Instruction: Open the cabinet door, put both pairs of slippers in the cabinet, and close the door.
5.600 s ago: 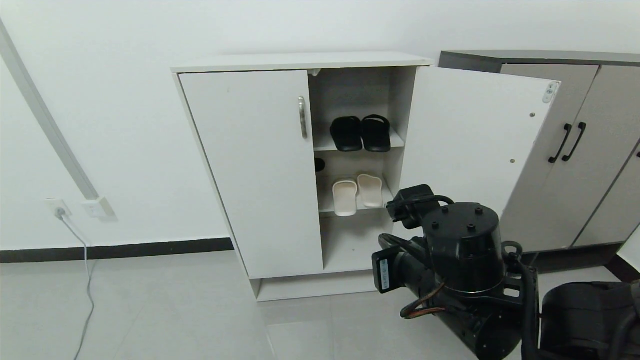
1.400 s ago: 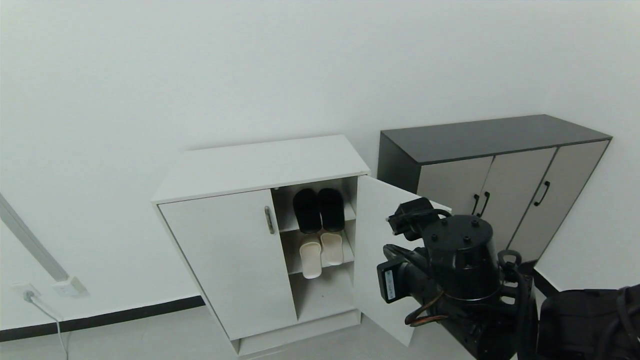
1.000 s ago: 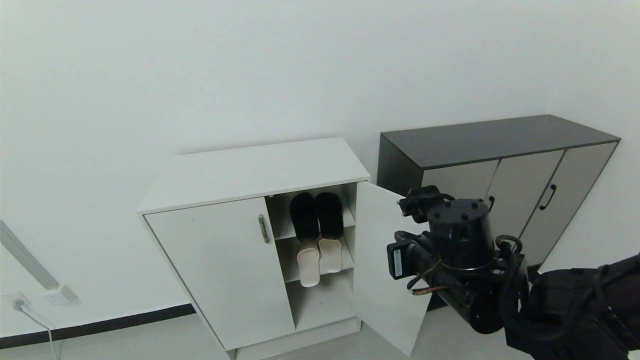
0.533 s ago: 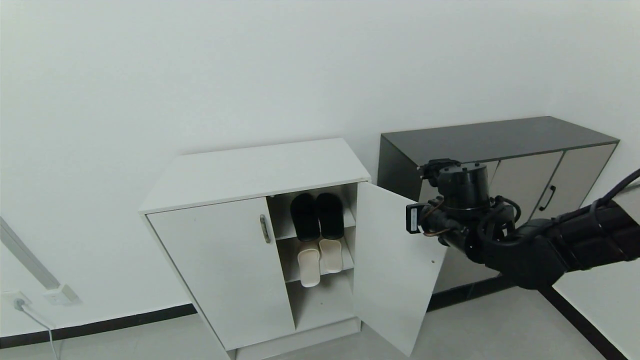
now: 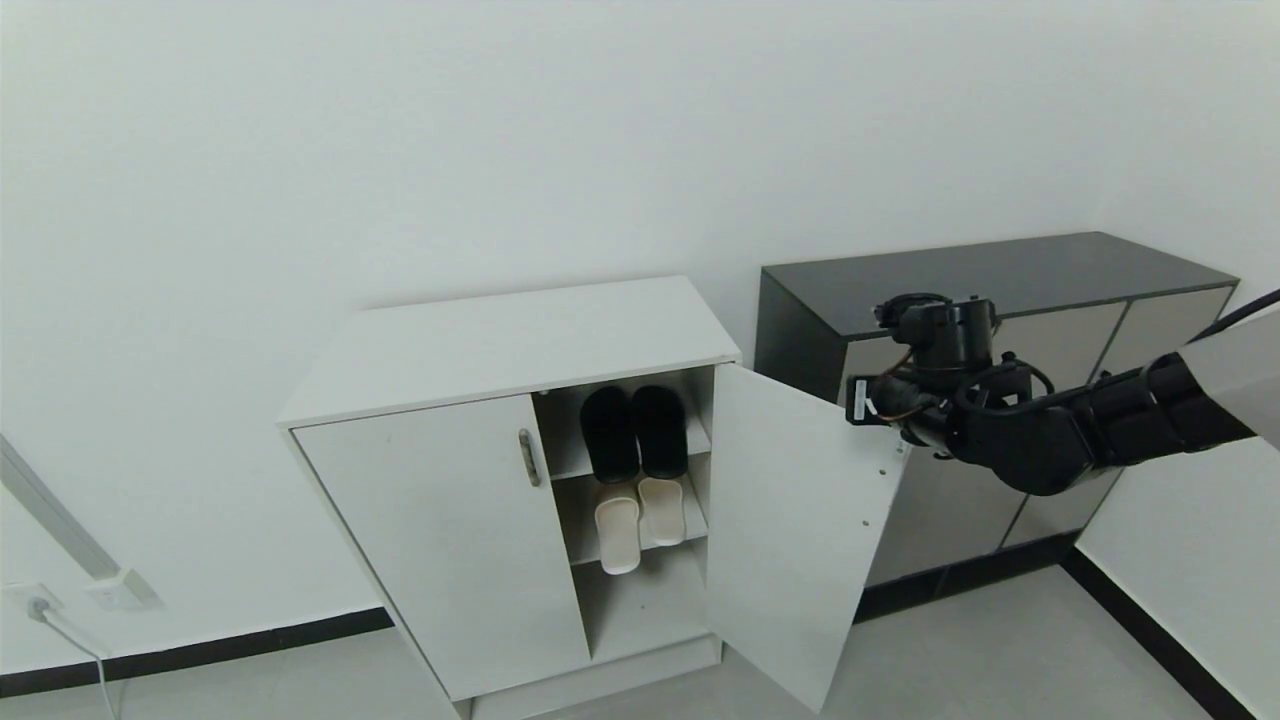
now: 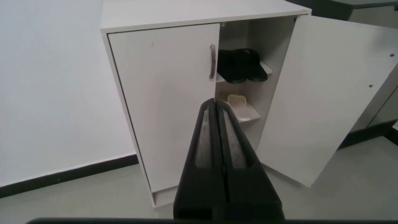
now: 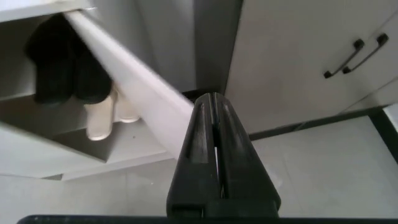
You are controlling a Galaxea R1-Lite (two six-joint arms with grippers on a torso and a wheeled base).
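Note:
The white cabinet (image 5: 500, 340) has its left door shut and its right door (image 5: 790, 520) swung open. Black slippers (image 5: 633, 430) lie on the upper shelf and cream slippers (image 5: 638, 512) on the shelf below. My right arm's wrist (image 5: 935, 385) is by the open door's top outer corner. The right gripper (image 7: 214, 102) is shut and empty, just beyond the door's top edge (image 7: 137, 81). The black slippers (image 7: 59, 62) and cream slippers (image 7: 102, 115) show past that edge. My left gripper (image 6: 216, 104) is shut and empty, well back from the cabinet, facing the shut door's handle (image 6: 212, 61).
A grey cabinet with a dark top (image 5: 1000, 270) stands close to the right of the open door, its black handles (image 7: 357, 53) facing out. A side wall (image 5: 1190, 540) closes in on the right. A socket and cable (image 5: 40, 605) are at the lower left. Bare floor lies in front.
The head camera has pulled back and risen. My right arm has swung out to the right, from in front of the open door to its top outer corner. Door and slippers have not moved.

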